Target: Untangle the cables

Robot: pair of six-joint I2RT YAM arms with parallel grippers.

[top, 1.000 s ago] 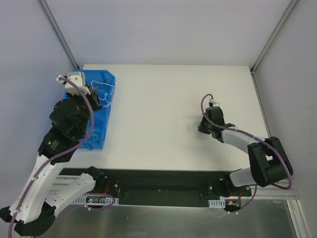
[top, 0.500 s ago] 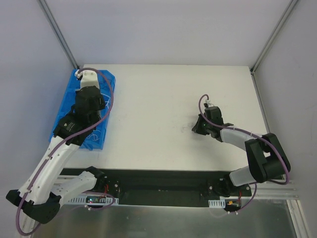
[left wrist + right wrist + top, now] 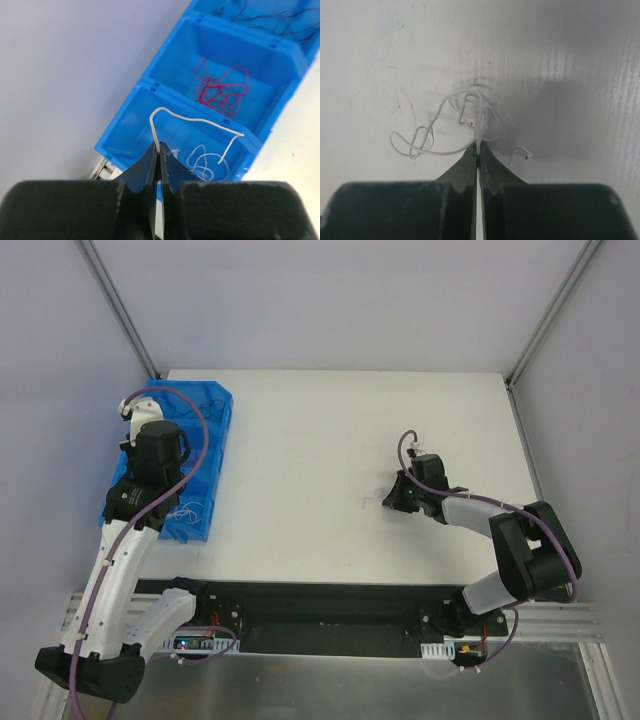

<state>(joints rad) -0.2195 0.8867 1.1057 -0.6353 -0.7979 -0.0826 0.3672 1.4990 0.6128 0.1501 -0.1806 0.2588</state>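
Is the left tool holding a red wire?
No, the left tool is shut on a white wire; the red wires lie in the middle compartment of the blue bin.

The white table (image 3: 320, 440) carries blue bins (image 3: 218, 425) (left edge) and pale wires (image 3: 462, 112).

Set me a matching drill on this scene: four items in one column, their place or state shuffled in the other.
1. red wires
2. dark wires
3. left gripper
4. right gripper

A. shut on a pale wire on the table
B. middle compartment of the blue bin
C. shut on a white wire above the bin
D. end compartment farthest from the left gripper

Pairs: 1-B, 2-D, 3-C, 4-A
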